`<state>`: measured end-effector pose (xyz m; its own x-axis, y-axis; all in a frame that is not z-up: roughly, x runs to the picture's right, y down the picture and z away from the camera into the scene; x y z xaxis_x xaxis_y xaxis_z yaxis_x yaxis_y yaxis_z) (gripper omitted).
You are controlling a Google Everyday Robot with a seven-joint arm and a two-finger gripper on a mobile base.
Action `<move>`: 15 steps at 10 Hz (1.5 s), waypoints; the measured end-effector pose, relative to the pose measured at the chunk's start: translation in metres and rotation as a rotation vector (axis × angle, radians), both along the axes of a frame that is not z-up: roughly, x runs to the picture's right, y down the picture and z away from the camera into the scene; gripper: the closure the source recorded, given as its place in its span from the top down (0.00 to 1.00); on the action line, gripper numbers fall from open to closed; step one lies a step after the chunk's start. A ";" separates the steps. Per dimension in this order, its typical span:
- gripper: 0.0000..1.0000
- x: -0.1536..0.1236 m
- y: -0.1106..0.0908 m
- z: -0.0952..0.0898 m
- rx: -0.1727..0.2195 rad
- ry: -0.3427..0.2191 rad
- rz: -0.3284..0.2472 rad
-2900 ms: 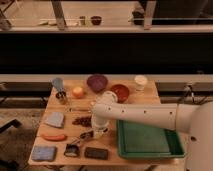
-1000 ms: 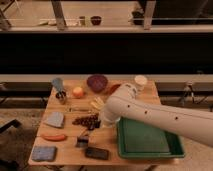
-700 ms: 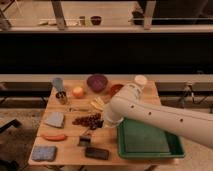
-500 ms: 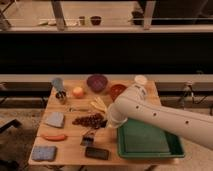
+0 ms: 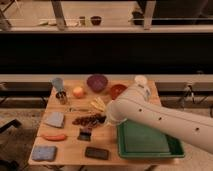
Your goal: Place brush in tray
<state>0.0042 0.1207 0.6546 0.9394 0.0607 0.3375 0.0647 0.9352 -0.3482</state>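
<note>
A white robot arm reaches across the wooden counter (image 5: 150,97), its claw (image 5: 105,120) hidden behind the wrist — grip impossible to tell. The brush (image 5: 86,134) is at the claw's seven o'clock, with the green tray (image 5: 145,142) waiting at its three o'clock.

on the table (image 5: 67,150): one green tray (image 5: 145,142) at four o'clock, one brush (image 5: 86,133) (held or not, impossible to tell), one flat black block (image 5: 97,153), two bowls, purple (image 5: 97,81) and red (image 5: 117,90), at twelve o'clock, two blue sponges (image 5: 44,152) at eight o'clock, one gripper (image 5: 103,119) at centre.
</note>
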 end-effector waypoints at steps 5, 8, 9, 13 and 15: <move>0.00 0.064 -0.039 -0.025 0.085 0.075 0.099; 0.00 0.137 -0.056 -0.038 0.112 0.150 0.196; 0.00 0.159 -0.060 -0.044 0.118 0.174 0.223; 0.00 0.228 -0.058 -0.046 0.045 0.284 0.203; 0.00 0.240 -0.046 -0.030 -0.015 0.295 0.147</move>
